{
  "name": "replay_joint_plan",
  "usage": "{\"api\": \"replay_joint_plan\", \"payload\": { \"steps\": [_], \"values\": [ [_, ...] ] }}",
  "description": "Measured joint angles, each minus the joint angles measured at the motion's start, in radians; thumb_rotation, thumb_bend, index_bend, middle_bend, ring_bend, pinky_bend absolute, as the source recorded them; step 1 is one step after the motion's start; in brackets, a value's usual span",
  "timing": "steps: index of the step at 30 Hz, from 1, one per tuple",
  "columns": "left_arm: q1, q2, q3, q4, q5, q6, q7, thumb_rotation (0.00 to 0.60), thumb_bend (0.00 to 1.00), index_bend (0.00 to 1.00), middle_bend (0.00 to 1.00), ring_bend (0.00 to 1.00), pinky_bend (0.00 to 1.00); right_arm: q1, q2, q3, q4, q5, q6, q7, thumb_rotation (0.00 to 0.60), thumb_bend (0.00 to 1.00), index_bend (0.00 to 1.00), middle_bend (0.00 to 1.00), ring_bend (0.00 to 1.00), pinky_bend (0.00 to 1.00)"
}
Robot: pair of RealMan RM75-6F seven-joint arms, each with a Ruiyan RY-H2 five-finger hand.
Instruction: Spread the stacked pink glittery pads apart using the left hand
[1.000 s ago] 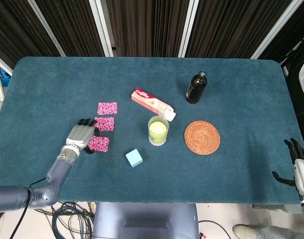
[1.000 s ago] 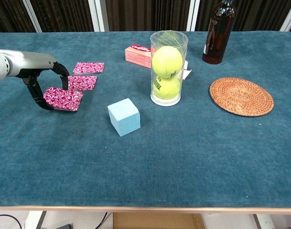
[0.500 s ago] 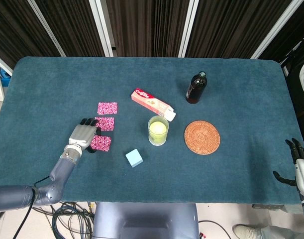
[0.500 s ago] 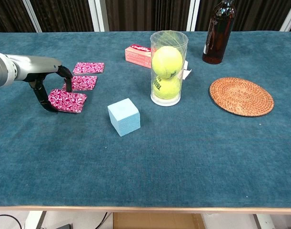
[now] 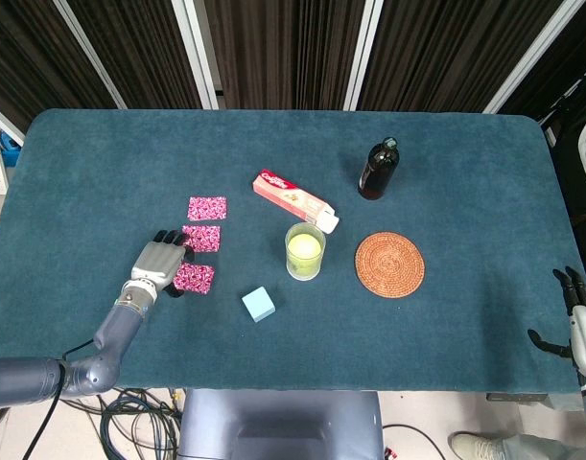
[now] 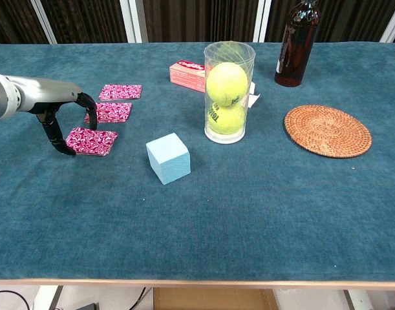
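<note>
Three pink glittery pads (image 5: 194,278) lie separated in a row — the left hand (image 5: 157,263) arches over the nearest, fingers curled, holding nothing. Right hand (image 5: 582,329): fingers apart.

No text legible anywhere.
Pink box (image 6: 189,75) just left of clear tube (image 6: 229,97): red patch on top face, lettering too blurred to read.
Tennis balls (image 6: 227,82) inside tube: dark printed marks, not decipherable.
Small white tag (image 6: 253,98) at right edge of tube: blank or too small to tell.
Dark bottle (image 6: 297,44) right of tube: no readable label.
</note>
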Motion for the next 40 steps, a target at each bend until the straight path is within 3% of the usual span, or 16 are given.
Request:
{"api": "replay_joint_plan", "payload": {
  "steps": [10, 14, 19, 23, 29, 36, 40],
  "values": [
    [0.011, 0.024, -0.018, -0.042, 0.043, 0.062, 0.006, 0.6, 0.16, 0.37, 0.14, 0.0, 0.0, 0.0, 0.002, 0.001, -0.004, 0.007, -0.005, -0.002, 0.6, 0.21, 0.07, 0.02, 0.11, 0.2],
    [0.024, 0.061, -0.029, -0.079, 0.091, 0.109, -0.001, 0.6, 0.16, 0.31, 0.12, 0.0, 0.0, 0.002, 0.001, 0.001, -0.003, 0.008, -0.008, -0.007, 0.6, 0.21, 0.07, 0.02, 0.11, 0.2],
    [0.078, 0.121, -0.033, -0.116, 0.234, 0.183, -0.063, 0.6, 0.16, 0.24, 0.08, 0.0, 0.0, 0.005, -0.005, 0.001, 0.0, 0.007, -0.008, -0.018, 0.6, 0.21, 0.07, 0.02, 0.11, 0.2],
    [0.16, 0.203, -0.023, -0.16, 0.355, 0.232, -0.186, 0.6, 0.16, 0.21, 0.07, 0.0, 0.0, 0.011, -0.013, -0.002, 0.009, -0.01, -0.006, -0.027, 0.6, 0.21, 0.07, 0.02, 0.1, 0.2],
    [0.352, 0.332, 0.046, -0.225, 0.57, 0.333, -0.396, 0.6, 0.16, 0.19, 0.06, 0.0, 0.0, 0.019, -0.038, -0.008, 0.048, -0.066, 0.014, -0.024, 0.6, 0.2, 0.07, 0.02, 0.1, 0.2],
    [0.608, 0.413, 0.176, -0.236, 0.858, 0.552, -0.599, 0.6, 0.16, 0.19, 0.06, 0.0, 0.0, 0.027, -0.08, -0.013, 0.109, -0.155, 0.072, 0.007, 0.6, 0.2, 0.07, 0.02, 0.1, 0.2],
    [0.714, 0.432, 0.204, -0.191, 0.923, 0.65, -0.688, 0.6, 0.16, 0.19, 0.06, 0.0, 0.0, 0.03, -0.108, -0.016, 0.154, -0.202, 0.112, 0.031, 0.6, 0.2, 0.07, 0.02, 0.1, 0.2]
  ]
}}
